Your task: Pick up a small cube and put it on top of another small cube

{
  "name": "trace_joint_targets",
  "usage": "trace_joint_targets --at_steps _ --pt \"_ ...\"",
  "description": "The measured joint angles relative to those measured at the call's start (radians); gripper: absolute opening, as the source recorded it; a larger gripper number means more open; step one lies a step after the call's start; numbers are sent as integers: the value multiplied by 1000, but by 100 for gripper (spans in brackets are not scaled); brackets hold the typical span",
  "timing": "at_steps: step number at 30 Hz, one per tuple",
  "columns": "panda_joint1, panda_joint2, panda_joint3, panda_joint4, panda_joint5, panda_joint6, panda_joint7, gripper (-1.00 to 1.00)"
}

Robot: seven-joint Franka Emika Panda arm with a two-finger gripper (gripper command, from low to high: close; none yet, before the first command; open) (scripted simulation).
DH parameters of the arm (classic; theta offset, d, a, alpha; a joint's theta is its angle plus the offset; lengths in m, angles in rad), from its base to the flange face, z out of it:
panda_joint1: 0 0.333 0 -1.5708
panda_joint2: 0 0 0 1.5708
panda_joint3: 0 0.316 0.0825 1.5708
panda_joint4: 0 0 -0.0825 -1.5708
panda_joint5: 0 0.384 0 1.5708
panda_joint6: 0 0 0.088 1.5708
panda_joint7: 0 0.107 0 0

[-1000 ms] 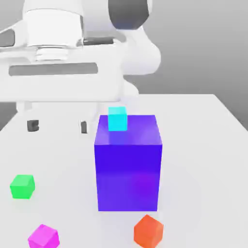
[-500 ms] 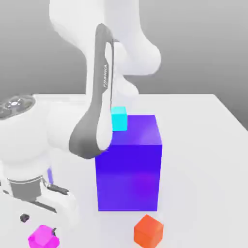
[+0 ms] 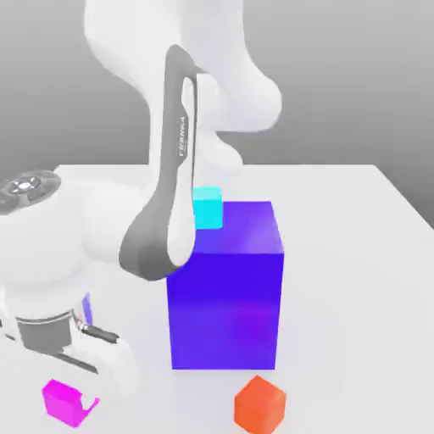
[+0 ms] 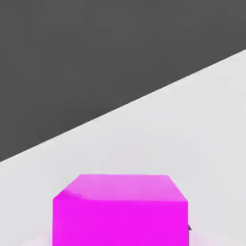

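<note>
The small magenta-pink cube point(image 3: 66, 400) rests on the white table point(image 3: 356, 254) at the near corner on the exterior view's left. My gripper point(image 3: 68, 397) has come down over the cube, the white hand just above it, and it is shut on its sides. In the hand view the magenta cube point(image 4: 120, 211) looms large and square-on, with a dark fingertip point(image 4: 188, 228) against one side. A small cyan cube point(image 3: 206, 208) sits on the far edge of the big blue-violet block point(image 3: 225, 292).
An orange cube point(image 3: 259, 404) lies in front of the big block, toward the exterior view's right. The arm's white links tower over the table's left half. Bare table stretches to the right of the block.
The arm swung from the back down to the near-left corner. In the last half second the fingers closed on the magenta cube, which turned square to the hand and shifted slightly.
</note>
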Motion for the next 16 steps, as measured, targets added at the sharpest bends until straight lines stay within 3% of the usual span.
trace_joint_targets --at_steps 7,13,14,16 --pt "-152 -238 -166 -225 -82 -8 44 -100" --pt "-208 -85 -88 -240 94 145 -85 -100" --pt "-217 -67 -76 -239 112 160 -98 100" --pt "-217 -67 -76 -239 112 160 -98 100"
